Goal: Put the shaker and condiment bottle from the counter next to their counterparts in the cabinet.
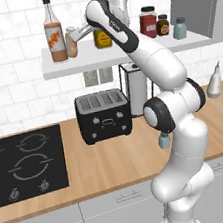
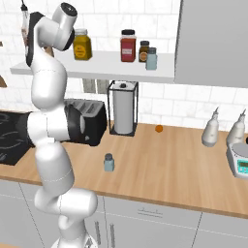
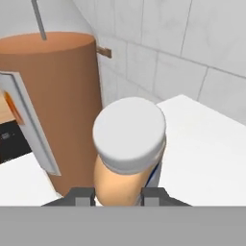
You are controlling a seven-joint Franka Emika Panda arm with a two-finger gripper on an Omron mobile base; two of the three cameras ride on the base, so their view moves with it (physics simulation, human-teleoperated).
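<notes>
1. Clamped on the condiment bottle (image 3: 129, 158), the gripper (image 3: 117, 196) has a dark tip on either side of the stubby orange body, low down, with the pale cap facing the hand camera. In the left base view the gripper (image 1: 73, 37) reaches in at shelf height, at about 11 o'clock from the toaster.
2. Biggest thing around is the counter (image 1: 121, 160), a light-brown worktop with a black hob (image 1: 25, 164) at its 9 o'clock end.
3. Above it hangs the cabinet (image 1: 125, 56), a white shelf board with a grey door panel at its 3 o'clock end.
4. A black toaster (image 1: 104, 115) sits on the counter under the shelf.
5. On the shelf, the tall bottle (image 1: 55, 36) with the orange label stands upright; the held condiment bottle (image 1: 71, 47) is just beside it, at its 3 o'clock, its base at shelf level. I cannot tell whether the two touch.
6. Further along the shelf at 3 o'clock stands a pale shelf shaker (image 1: 179, 28), beside two darker jars.
7. Smallest, the shaker (image 2: 109, 162) stands upright on the counter, at 5 o'clock from the toaster.
</notes>
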